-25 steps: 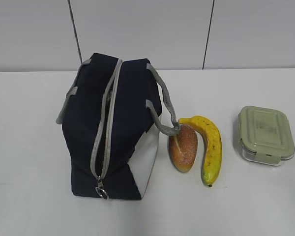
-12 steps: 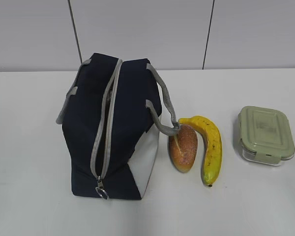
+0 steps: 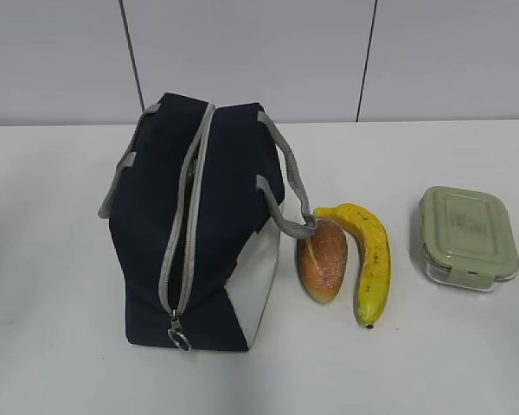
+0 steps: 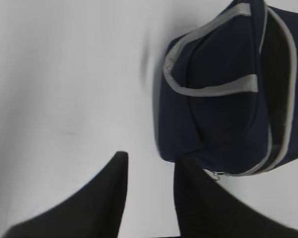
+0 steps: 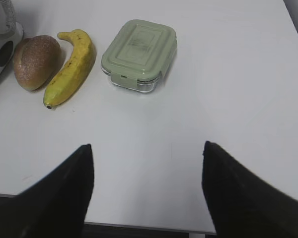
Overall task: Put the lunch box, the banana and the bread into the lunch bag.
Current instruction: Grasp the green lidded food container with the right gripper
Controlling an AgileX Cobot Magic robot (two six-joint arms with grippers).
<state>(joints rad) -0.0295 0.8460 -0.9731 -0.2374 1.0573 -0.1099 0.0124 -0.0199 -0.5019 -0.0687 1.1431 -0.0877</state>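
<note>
So the bag [image 3: 195, 225] sits on the left side of the white table [image 3: 60, 259], standing upright with its grey zipper band running along the top toward the camera, puller hanging at the near end. One grey handle [image 3: 287, 186] flops over to the right and its loop rests right on the bread [image 3: 322, 258]. The bread is just beside the bag's white side panel, and the banana [image 3: 370, 255] curves around the bread's right side, touching it near the top. The box [image 3: 466, 237] is off to the right, apart from the banana, lid on.

Left gripper [image 4: 150, 191] hangs over bare table next to the bag's end, fingers a bit apart, holding nothing. Right gripper [image 5: 148, 188] is spread wide over the table, with the box, banana and bread all ahead of it, nothing in it either
</note>
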